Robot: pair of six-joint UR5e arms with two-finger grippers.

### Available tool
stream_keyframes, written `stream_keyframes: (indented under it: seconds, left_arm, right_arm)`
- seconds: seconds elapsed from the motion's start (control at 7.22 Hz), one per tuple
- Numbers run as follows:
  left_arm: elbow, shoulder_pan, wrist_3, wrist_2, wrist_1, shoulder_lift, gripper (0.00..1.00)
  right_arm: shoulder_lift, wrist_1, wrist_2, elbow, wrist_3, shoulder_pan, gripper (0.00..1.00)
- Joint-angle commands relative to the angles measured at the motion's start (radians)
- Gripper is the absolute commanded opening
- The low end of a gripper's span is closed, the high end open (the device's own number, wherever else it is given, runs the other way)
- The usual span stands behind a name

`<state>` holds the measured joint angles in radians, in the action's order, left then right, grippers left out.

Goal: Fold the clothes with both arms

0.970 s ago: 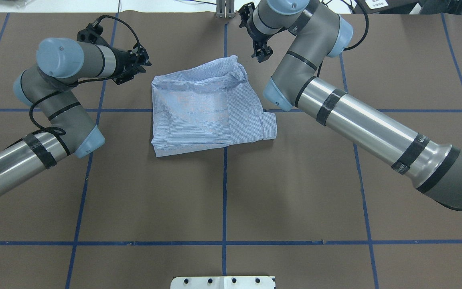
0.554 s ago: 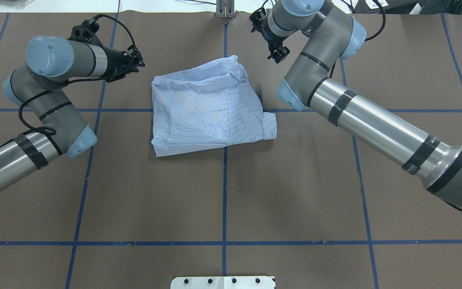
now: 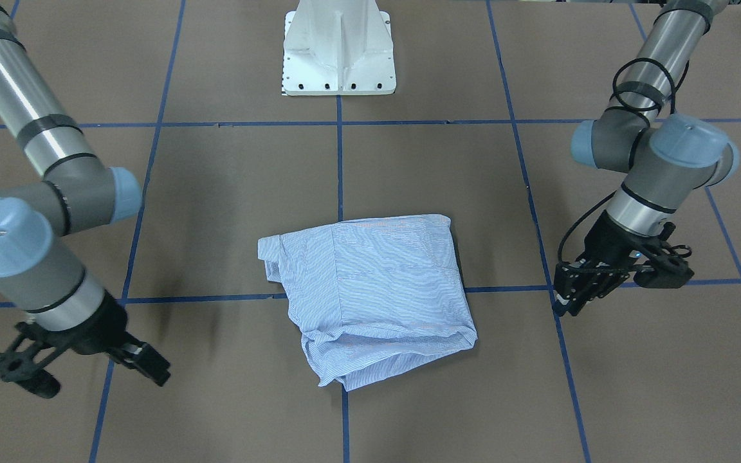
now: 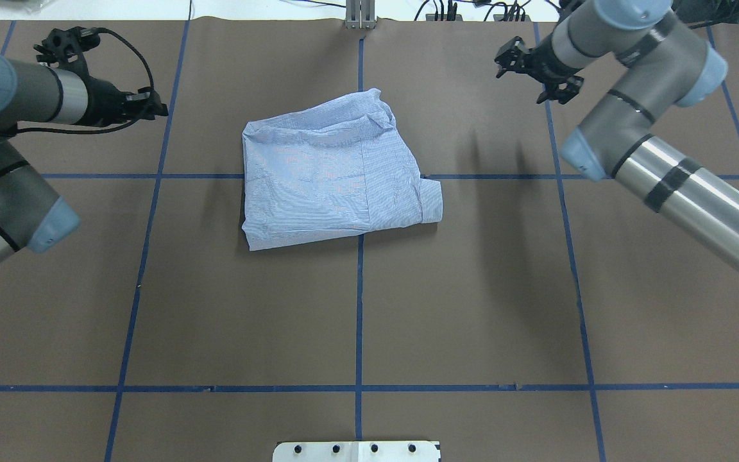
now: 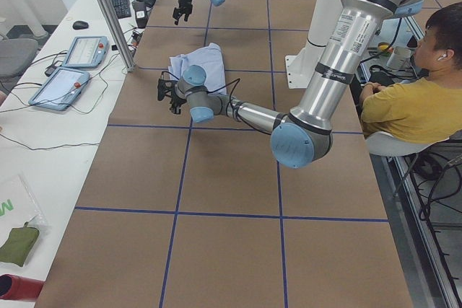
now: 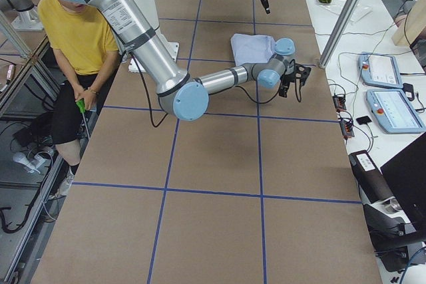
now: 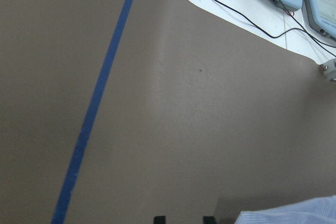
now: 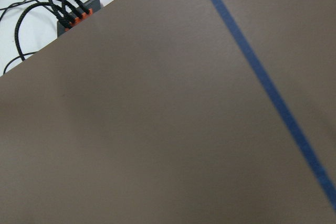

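Observation:
The blue-and-white striped shirt (image 4: 334,173) lies folded into a rough square on the brown table, at the centre and towards the far side. It also shows in the front view (image 3: 377,296), and one corner shows in the left wrist view (image 7: 294,216). My left gripper (image 4: 151,106) hangs above bare table to the left of the shirt, clear of it, open and empty. It also shows in the front view (image 3: 567,299), and its fingertips (image 7: 159,219) stand apart. My right gripper (image 4: 510,61) is well right of the shirt near the far edge (image 3: 155,373); it looks open and holds nothing.
Blue tape lines (image 4: 358,308) divide the brown table cover. The white pedestal base (image 3: 338,58) stands at the near-robot edge. A metal post (image 4: 360,13) rises at the far edge. A seated person in yellow (image 5: 411,106) and teach pendants (image 5: 72,70) are beside the table.
Both arms have swung outward from the shirt, the left gripper to the left and the right gripper to the right. The shirt has not moved.

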<state>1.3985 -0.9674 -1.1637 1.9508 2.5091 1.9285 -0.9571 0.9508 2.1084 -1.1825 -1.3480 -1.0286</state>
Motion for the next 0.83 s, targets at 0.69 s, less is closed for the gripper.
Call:
stream_keyframes:
  seconds: [0.69]
  left_arm:
    - [0.073, -0.48, 0.943, 0.339, -0.163, -0.296, 0.55]
  right_arm:
    - [-0.536, 0.622, 0.17, -0.56, 1.009, -0.298, 1.0]
